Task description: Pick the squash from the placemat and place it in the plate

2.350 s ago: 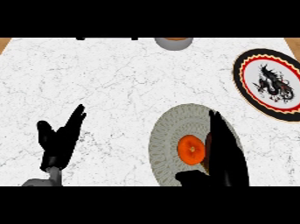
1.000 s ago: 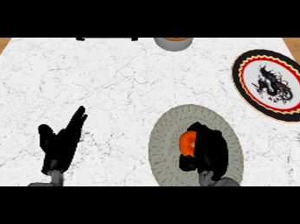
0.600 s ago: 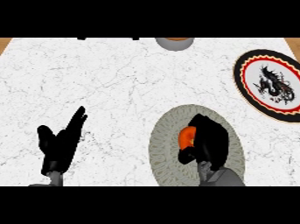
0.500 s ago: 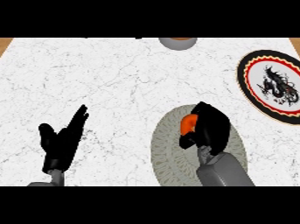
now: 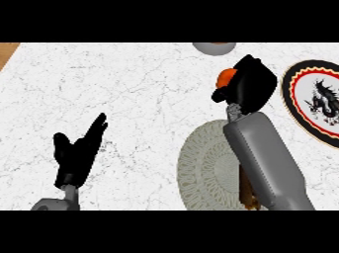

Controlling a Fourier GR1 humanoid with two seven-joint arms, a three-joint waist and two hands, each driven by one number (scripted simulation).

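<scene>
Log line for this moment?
right hand: shut on orange squash | squash: off round grey placemat, short of dragon-patterned plate | left hand: open, resting lower left

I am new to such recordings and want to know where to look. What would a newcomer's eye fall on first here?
First, the black right hand near the top centre, curled round the orange squash, beyond the round placemat and just left of the plate. That plate, at the right edge, stands out for its dragon picture and red-and-black border. The left hand rests open at the lower left.
</scene>
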